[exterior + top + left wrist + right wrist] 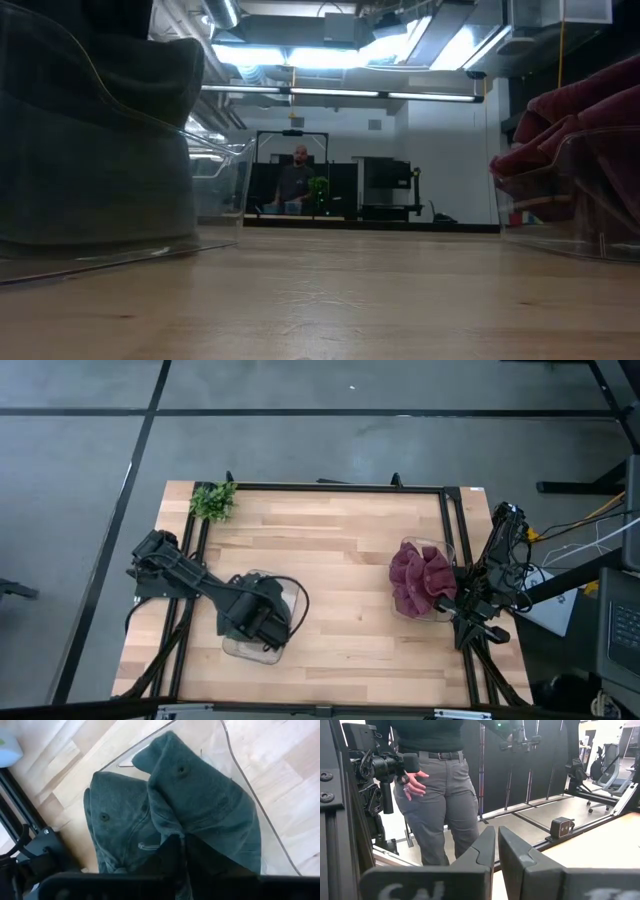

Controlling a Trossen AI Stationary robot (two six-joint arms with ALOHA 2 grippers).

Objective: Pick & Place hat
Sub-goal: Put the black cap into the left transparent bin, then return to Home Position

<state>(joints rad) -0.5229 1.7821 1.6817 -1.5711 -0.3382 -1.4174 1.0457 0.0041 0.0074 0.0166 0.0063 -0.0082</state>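
The dark green hat (200, 810) lies crumpled in a clear plastic bin (262, 650), directly under the left end effector (182, 851), whose fingers stand nearly together with hat cloth at their tips; whether they pinch it cannot be told. Well away across the desk (340, 560), the right end effector (496, 845) waits at the desk's edge, fingers narrow and empty, beside a clear bin of maroon cloth (420, 578).

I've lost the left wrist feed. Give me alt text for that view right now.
The left pincer is nearly closed above the dark green hat, which lies crumpled inside a clear plastic bin on the wooden table. Black frame rails run along one side.
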